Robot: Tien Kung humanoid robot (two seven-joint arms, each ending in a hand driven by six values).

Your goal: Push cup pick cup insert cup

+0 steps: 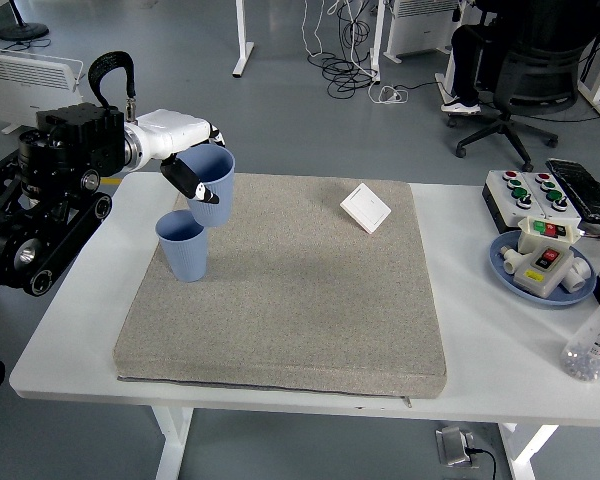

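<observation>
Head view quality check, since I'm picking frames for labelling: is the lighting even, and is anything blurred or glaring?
Head view: soft, even light with only faint shadows on the grey fabric mat; the left robot hand and its raised light blue plastic cup are sharp, as is the standing light blue cup; no strong glare on the white table.

Left hand [185, 160]: far-side fingers hidden behind held cup [209, 183], only thumb + white back visible. Held cup's base overlaps 2nd cup [183, 246] rim at 7 o'clock; touching or clear, can't tell. Left arm cut by left edge. Bottle [597, 341] at 3–4 o'clock cut by right edge. Person in chair [525, 70] at 1 o'clock cut by top edge. Button-box labels too small to read.
</observation>
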